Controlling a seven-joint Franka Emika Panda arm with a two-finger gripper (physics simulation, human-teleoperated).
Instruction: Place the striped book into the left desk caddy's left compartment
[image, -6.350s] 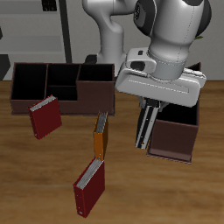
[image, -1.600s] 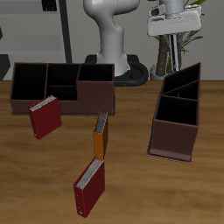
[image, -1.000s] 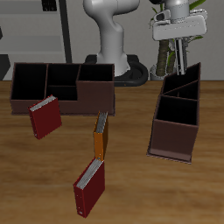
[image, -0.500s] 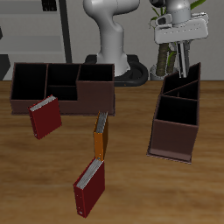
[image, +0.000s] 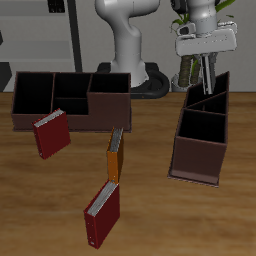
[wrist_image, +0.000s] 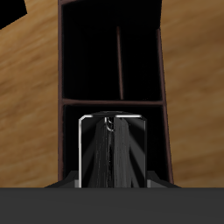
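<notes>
My gripper (image: 205, 62) hangs over the far end of the right caddy, its fingers closed on the striped book (image: 207, 72), which hangs upright with its lower edge at the rim of the left compartment (image: 212, 94). From the wrist, the book (wrist_image: 111, 150) sits between my fingers above the caddy's (wrist_image: 163, 83) dark sections. Two red books (image: 51, 134) and an orange book (image: 114, 154) lie on the table (image: 150, 200).
</notes>
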